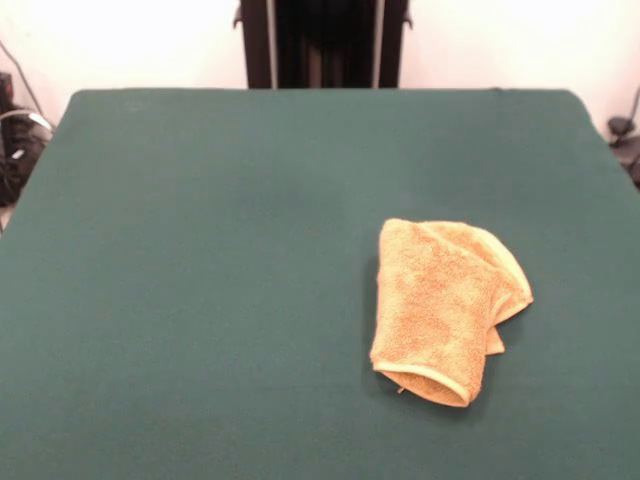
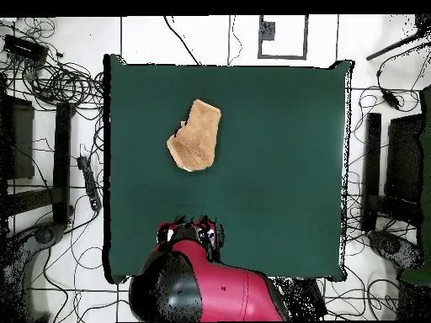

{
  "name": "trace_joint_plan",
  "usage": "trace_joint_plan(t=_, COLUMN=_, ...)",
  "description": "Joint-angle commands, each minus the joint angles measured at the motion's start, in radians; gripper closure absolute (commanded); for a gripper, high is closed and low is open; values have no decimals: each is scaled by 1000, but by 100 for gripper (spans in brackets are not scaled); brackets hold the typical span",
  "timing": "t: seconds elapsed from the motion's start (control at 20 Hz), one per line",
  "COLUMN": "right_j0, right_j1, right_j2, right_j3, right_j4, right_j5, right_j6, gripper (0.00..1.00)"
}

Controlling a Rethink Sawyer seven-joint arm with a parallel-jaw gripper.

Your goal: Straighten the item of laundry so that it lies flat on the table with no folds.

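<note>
The hand towel [image 1: 445, 308] lies folded over itself on the green bench [image 1: 200, 280], clear of every edge. The arm [image 2: 210, 290] is drawn back; end effector state cannot be determined. Risk: pinching several stacked layers together would drag the bundle instead of opening the fold.

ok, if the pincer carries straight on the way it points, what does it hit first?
Probably bare table: the pincer seems to point down near its edge, clear of the towel. Depth unclear.

no legible text, labels or numbers
</note>
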Motion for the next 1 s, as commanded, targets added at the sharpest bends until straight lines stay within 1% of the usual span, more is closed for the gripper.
trace_joint_plan(t=0.05, right_j0=25, right_j1=103, right_j2=70, right_j3=77, right_j4=26, right_j5=-62, right_j6=185, gripper=0)
trace_joint_plan(t=0.45, right_j0=35, right_j1=134, right_j2=69, right_j3=66, right_j4=24, right_j5=-82, right_j6=189, gripper=0)
trace_joint_plan(t=0.85, right_j0=59, right_j1=176, right_j2=40, right_j3=49, right_j4=14, right_j5=-117, right_j6=211, gripper=0)
trace_joint_plan(t=1.0, right_j0=46, right_j1=191, right_j2=53, right_j3=55, right_j4=19, right_j5=-139, right_j6=208, gripper=0)
